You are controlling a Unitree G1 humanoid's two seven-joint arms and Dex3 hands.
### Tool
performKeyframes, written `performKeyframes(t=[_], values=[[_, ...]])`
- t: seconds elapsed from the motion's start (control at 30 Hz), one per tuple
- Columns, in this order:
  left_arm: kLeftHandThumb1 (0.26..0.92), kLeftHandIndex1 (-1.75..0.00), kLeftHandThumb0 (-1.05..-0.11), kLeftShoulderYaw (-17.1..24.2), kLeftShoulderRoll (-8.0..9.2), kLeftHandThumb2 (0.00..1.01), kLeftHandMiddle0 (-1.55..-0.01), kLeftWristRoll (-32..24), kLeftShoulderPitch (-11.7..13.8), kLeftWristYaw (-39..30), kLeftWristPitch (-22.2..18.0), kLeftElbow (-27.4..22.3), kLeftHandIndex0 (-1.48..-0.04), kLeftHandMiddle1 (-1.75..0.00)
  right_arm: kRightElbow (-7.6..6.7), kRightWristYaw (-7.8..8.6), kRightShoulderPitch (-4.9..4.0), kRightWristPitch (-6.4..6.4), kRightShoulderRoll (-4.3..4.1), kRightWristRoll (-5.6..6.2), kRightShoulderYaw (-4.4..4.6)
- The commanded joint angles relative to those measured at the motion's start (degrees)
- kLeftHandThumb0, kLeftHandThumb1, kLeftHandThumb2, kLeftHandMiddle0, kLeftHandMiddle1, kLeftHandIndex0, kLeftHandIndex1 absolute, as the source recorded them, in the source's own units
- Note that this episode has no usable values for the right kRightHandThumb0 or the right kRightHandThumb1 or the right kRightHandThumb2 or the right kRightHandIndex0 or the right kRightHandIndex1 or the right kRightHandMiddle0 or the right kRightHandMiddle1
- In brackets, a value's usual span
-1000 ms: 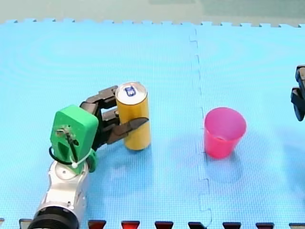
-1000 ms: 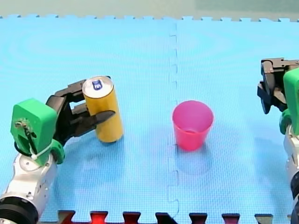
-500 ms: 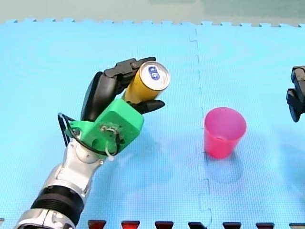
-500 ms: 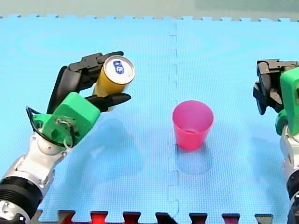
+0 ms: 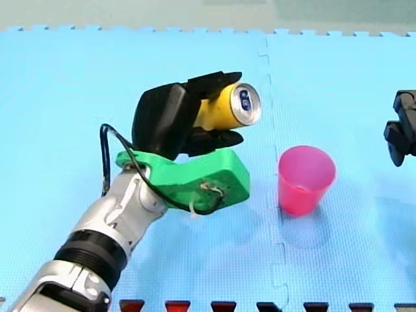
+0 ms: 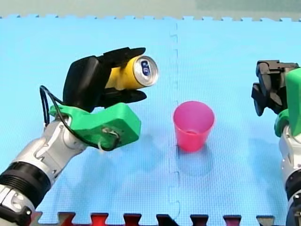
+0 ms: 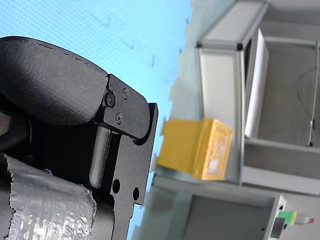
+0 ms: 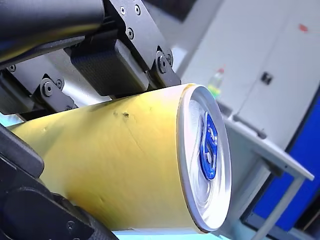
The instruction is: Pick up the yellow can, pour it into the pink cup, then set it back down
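Yellow can now sideways in left hand

Black left hand, green wrist block, thin black cable, silver forearm. The right hand, partly cropped, seems the same.

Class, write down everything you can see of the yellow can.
The can is a yellow metal cylinder with a silver top and blue pull tab. It lies nearly on its side in the air, top toward the cup, gripped by the black fingers of the left hand. The right hand is away at right.
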Motion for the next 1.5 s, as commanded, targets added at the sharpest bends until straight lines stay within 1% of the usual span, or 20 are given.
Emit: performKeyframes(t=[0.0, 0.17, 0.3, 0.4, 0.47, 0.5, 0.53, 0.57, 0.6, 0.67, 0.93, 1.13, 1.2, 1.37, 1.47], values=[[0.755, -0.02, -0.401, -2.2, 0.08, 0.0, -1.39, 1.8, -2.2, 2.2, 1.0, 1.1, -1.27, -0.03, -0.23, -0.03, -0.21, 0.15, -0.01, 0.25, -0.11], [0.759, -0.01, -0.408, -4.1, -0.8, 0.0, -1.37, 2.2, -4.2, 2.7, 2.0, 1.9, -1.26, -0.01, -0.35, -0.6, -0.12, -0.01, 0.17, -0.18, 0.23], [0.758, 0.0, -0.411, -6.0, -0.77, 0.0, -1.38, 3.4, -5.4, 5.7, 1.3, 2.5, -1.26, -0.01, -0.36, -0.86, -0.14, -0.02, 0.22, -0.32, 0.38], [0.764, -0.01, -0.422, -8.3, -0.81, 0.0, -1.42, 6.0, -6.6, 9.4, 1.6, 3.2, -1.28, -0.04, -0.29, -0.86, -0.12, -0.07, 0.15, -0.37, 0.42], [0.78, -0.01, -0.439, -9.7, -0.8, 0.01, -1.47, 7.4, -7.4, 10.9, 2.1, 3.6, -1.28, -0.07, -0.23, -0.89, -0.17, -0.07, 0.13, -0.4, 0.45], [0.801, -0.01, -0.436, -10.3, -0.88, 0.0, -1.31, 8.1, -8.0, 11.2, 2.5, 3.9, -1.29, -0.51, -0.2, -0.98, -0.19, -0.14, 0.13, -0.47, 0.5], [0.813, 0.0, -0.429, -11.1, -0.99, 0.0, -1.11, 8.7, -8.6, 11.2, 3.3, 4.2, -1.29, -1.01, -0.17, -1.16, -0.19, -0.31, 0.13, -0.62, 0.61], [0.823, 0.0, -0.418, -11.7, -1.07, 0.0, -0.93, 9.3, -9.1, 11.1, 4.0, 4.4, -1.29, -1.44, -0.13, -1.35, -0.17, -0.49, 0.12, -0.78, 0.72], [0.826, 0.0, -0.412, -12.2, -1.11, 0.0, -0.87, 9.7, -9.4, 10.9, 4.7, 4.5, -1.29, -1.59, -0.09, -1.54, -0.16, -0.66, 0.14, -0.91, 0.79], [0.83, -0.01, -0.405, -13.1, -1.11, 0.0, -0.82, 10.3, -9.8, 10.6, 5.7, 4.5, -1.29, -1.71, 0.01, -1.86, -0.16, -0.88, 0.18, -1.09, 0.86], [0.834, -0.03, -0.369, -15.7, -1.17, 0.0, -0.83, 12.1, -10.6, 12.3, 8.8, 3.6, -1.35, -1.75, 0.26, -3.05, -0.2, -1.25, 0.09, -1.93, 1.42], [0.837, -0.06, -0.349, -17.3, -0.62, 0.0, -0.85, 13.7, -10.5, 14.8, 10.4, 1.6, -1.39, -1.75, 0.12, -3.65, -0.05, -1.33, 0.22, -2.59, 1.92], [0.839, -0.06, -0.347, -17.7, -0.42, 0.0, -0.85, 14.3, -10.4, 15.1, 11.1, 0.9, -1.39, -1.75, 0.04, -3.61, -0.01, -1.28, 0.24, -2.68, 2.04], [0.845, -0.08, -0.352, -19.0, -0.32, 0.0, -0.85, 16.3, -10.2, 16.5, 14.6, -0.1, -1.4, -1.75, -0.54, -3.76, 0.26, -1.4, 0.54, -2.86, 2.48], [0.848, -0.09, -0.353, -19.5, -0.24, 0.01, -0.85, 16.8, -10.0, 16.8, 15.6, -0.4, -1.4, -1.75, -0.63, -3.96, 0.32, -1.39, 0.69, -2.76, 2.5]])
